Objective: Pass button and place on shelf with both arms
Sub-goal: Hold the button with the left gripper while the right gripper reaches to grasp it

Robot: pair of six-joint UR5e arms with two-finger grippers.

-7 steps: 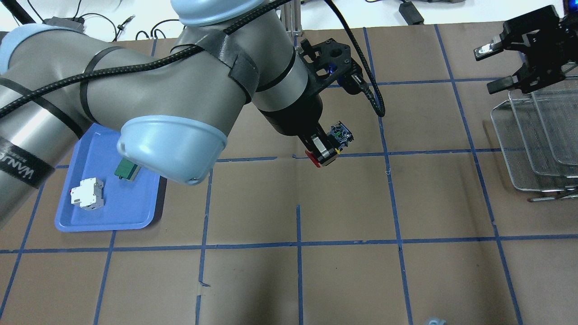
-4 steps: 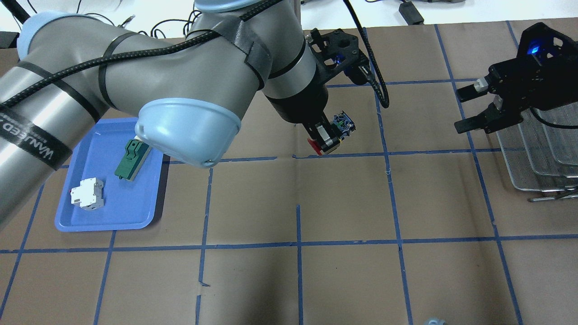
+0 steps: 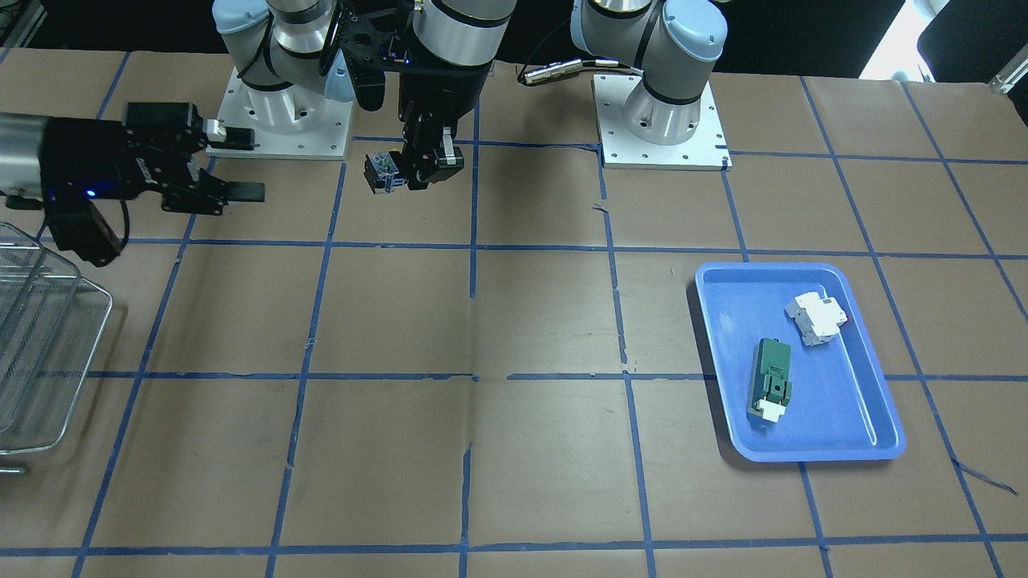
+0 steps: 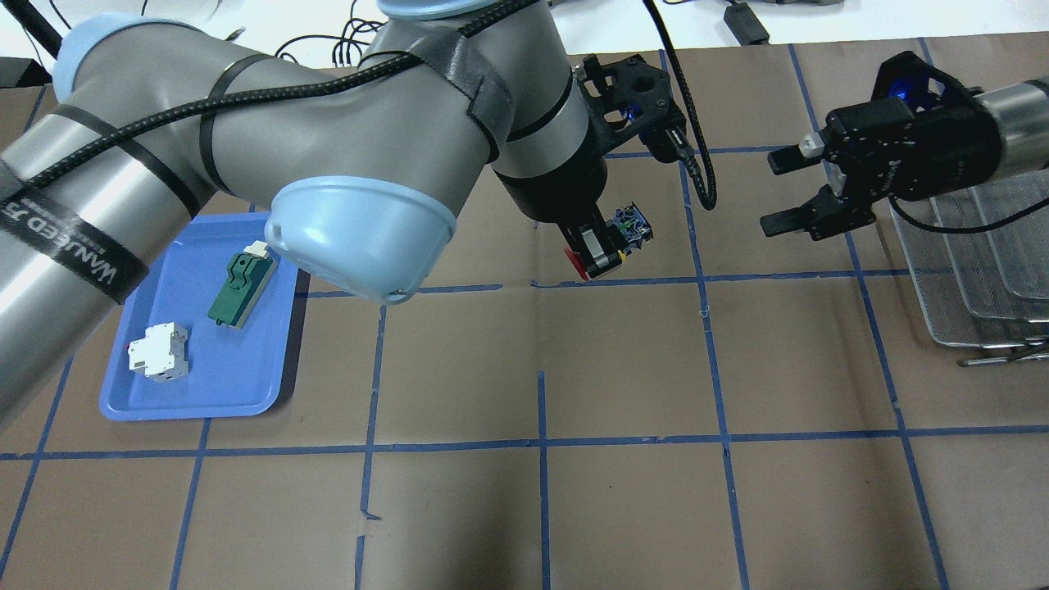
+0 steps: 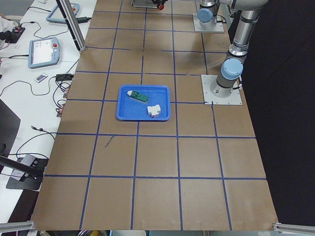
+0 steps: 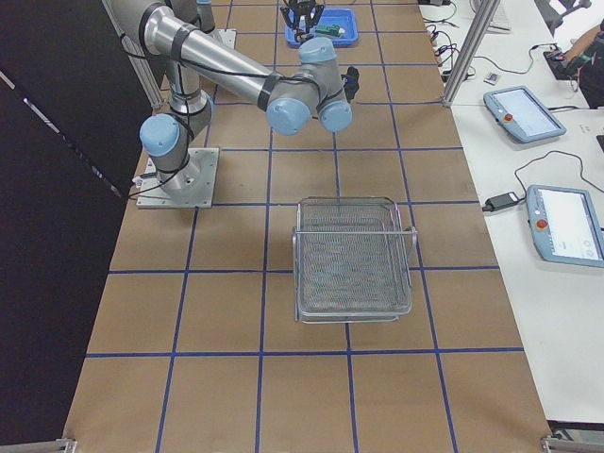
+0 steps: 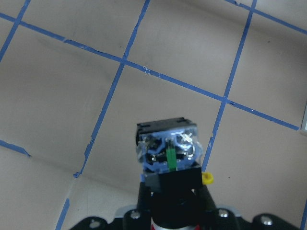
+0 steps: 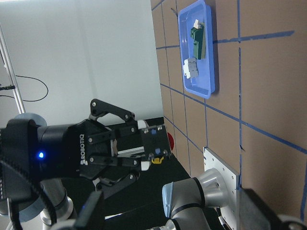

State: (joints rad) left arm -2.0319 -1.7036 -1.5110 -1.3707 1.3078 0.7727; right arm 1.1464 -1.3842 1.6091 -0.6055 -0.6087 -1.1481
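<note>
Left tool (image 8: 151,146) body: "ROBOTIQ" in white letters, running sideways.
Black strap (image 4: 82,256) around the left arm (image 4: 328,139): white print, seemingly "WANLEED".
Right tool (image 3: 252,164) body: white lettering, too small to read.

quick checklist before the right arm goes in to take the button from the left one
1. left tool shut on button: ok
2. button's bluish end sticking out past the left tool, free to grab: ok
3. right tool open: ok
4. right tool around the button: not ok, clear gap between them
5. both tools at matching height: ok, roughly
6. shelf standing upright: ok
</note>
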